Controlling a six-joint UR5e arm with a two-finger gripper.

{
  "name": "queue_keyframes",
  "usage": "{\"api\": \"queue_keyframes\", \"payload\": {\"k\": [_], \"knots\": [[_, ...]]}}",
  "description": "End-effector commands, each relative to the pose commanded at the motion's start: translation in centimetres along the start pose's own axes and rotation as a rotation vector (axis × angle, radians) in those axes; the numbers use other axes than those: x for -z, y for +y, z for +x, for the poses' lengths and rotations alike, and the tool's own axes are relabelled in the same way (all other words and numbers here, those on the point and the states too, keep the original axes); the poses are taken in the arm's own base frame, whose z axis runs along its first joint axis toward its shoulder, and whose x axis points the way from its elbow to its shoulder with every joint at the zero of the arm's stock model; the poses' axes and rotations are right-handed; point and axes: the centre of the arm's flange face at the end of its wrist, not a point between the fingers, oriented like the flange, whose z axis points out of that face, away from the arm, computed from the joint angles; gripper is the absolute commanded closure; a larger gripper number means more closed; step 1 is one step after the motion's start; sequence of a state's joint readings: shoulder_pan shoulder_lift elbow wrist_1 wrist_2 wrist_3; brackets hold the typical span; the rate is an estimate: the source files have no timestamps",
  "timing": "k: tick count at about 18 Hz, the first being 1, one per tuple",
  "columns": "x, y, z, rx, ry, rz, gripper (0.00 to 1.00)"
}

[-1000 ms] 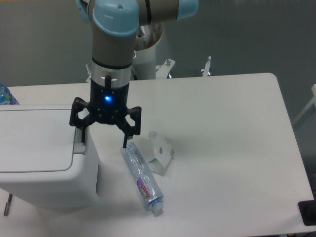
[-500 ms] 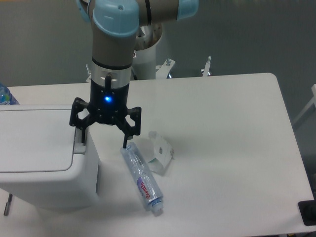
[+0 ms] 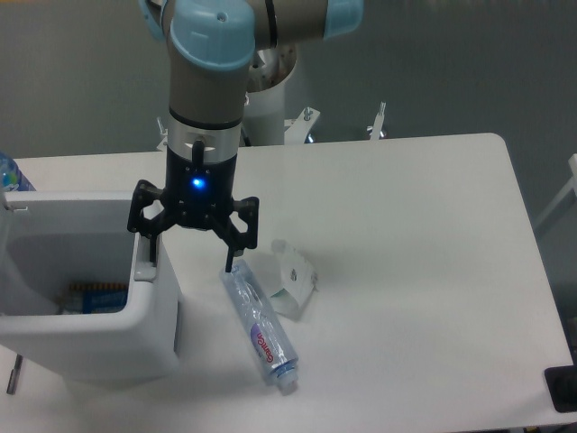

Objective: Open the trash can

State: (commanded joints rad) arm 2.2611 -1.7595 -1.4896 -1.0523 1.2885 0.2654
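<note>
The large white trash can stands at the table's front left. Its top is open and the inside shows, with a blue and orange item at the bottom. The flat lid no longer covers the opening; only a small white edge shows at the far left. My gripper is open and empty, pointing down at the can's right rim. Its left finger is over the grey push tab; its right finger hangs beside the can.
A clear plastic bottle lies on the table right of the can, under the right finger. A crumpled clear wrapper lies next to it. Part of a blue bottle shows at the left edge. A black object sits at the front right corner.
The trash can's lid, shut in both earlier frames, has swung open and the inside now shows. The gripper has hardly moved.
</note>
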Motion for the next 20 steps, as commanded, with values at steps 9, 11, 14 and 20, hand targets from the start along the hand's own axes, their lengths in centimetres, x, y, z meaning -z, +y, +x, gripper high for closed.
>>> {"api": "queue_keyframes", "payload": {"k": [9,11,14,20], "knots": [[5.5,-3.2,-3.7,-0.192,-0.284,0.053,0.00],[5.6,-2.8,-5.3,-0.186,-0.333,0.025,0.00],[5.9,-2.0,-8.2,-0.169,-0.399,-0.022,0.00],[6.6,-0.1,-13.7,-0.292,-0.402,-0.144,0.00]]}}
